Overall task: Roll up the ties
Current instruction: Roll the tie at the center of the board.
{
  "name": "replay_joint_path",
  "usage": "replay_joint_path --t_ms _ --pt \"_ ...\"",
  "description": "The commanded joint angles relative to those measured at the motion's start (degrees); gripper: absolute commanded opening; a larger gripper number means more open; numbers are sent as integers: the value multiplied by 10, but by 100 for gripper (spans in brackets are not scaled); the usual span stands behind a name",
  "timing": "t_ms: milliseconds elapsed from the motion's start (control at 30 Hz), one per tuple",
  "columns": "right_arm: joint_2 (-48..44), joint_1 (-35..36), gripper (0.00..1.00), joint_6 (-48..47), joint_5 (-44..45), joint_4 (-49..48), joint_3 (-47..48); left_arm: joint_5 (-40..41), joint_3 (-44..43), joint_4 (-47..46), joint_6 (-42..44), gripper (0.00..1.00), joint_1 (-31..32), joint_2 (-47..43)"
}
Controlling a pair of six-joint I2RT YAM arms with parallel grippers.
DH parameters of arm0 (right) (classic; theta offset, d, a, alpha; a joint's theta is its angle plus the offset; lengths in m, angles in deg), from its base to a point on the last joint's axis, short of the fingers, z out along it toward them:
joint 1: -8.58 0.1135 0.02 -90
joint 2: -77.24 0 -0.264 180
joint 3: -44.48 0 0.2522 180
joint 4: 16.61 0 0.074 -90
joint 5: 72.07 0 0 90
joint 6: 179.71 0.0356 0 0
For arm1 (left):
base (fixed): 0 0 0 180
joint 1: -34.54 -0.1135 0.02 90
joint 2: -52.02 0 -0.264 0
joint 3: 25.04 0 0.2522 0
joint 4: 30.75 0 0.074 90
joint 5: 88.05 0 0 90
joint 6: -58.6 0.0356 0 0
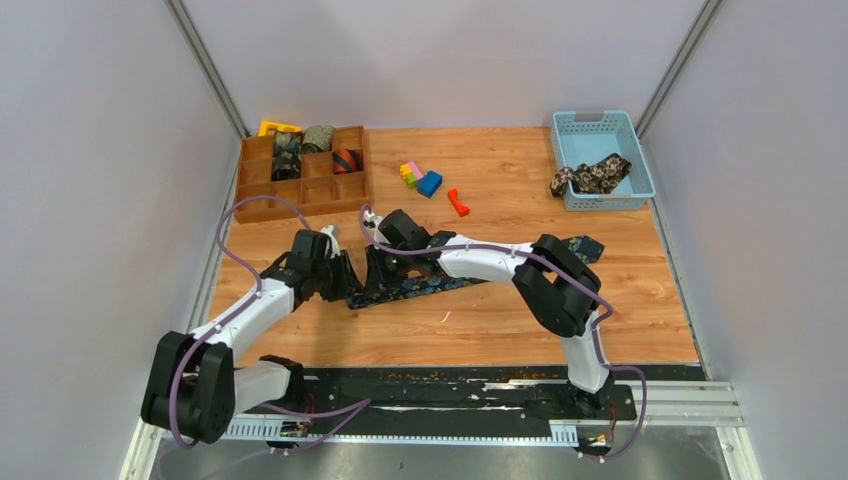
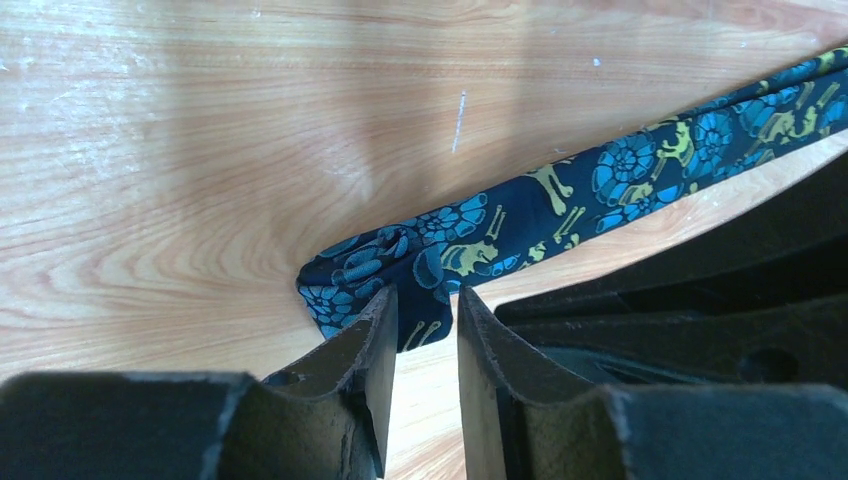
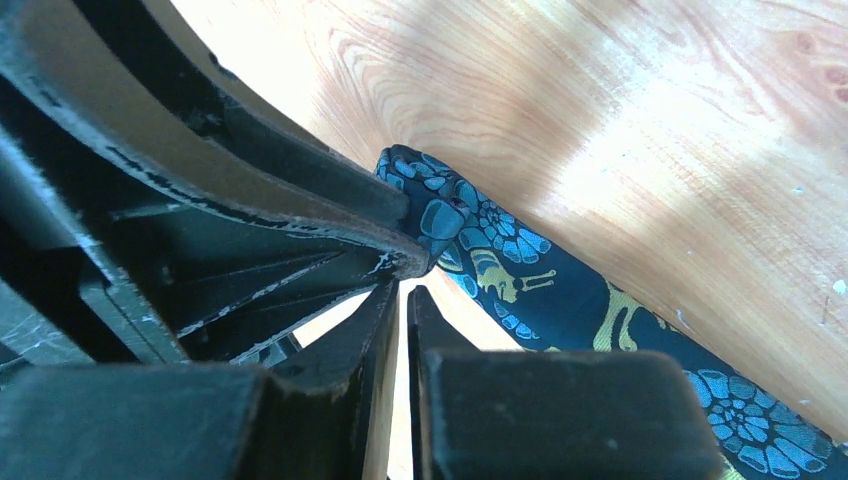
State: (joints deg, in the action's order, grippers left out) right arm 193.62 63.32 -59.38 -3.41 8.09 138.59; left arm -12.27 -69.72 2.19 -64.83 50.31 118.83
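A navy tie with gold-teal paisley [image 1: 450, 282] lies flat across the middle of the table. Its folded left end [image 2: 370, 265] sits right at the tips of my left gripper [image 2: 425, 297], whose jaws stand open with a clear gap and only the fabric's edge between them. In the top view the left gripper [image 1: 345, 283] is at the tie's left end. My right gripper [image 1: 384, 272] is just to its right, over the tie. In the right wrist view the right gripper [image 3: 403, 292] is shut, with only a sliver of light between its fingers, beside the tie [image 3: 560, 295].
A wooden compartment box [image 1: 300, 196] at the back left holds rolled ties [image 1: 318, 137]. A light blue basket [image 1: 641, 165] at the back right holds a black-tan floral tie [image 1: 590, 177]. Coloured blocks [image 1: 421, 177] and an orange piece [image 1: 459, 202] lie behind the arms.
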Motion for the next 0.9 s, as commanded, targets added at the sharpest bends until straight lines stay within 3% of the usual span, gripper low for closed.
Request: replay_joint_path --t_ms 0,433,867 --pt "-17 -2 11 -4 8 -7 3 -10 13 -38 -15 31 3 -28" --pt "-3 -2 25 1 11 -4 13 -15 26 -53 -18 0 3 -27" --pt "37 -2 29 14 21 8 41 -16 31 -61 -18 0 3 -27"
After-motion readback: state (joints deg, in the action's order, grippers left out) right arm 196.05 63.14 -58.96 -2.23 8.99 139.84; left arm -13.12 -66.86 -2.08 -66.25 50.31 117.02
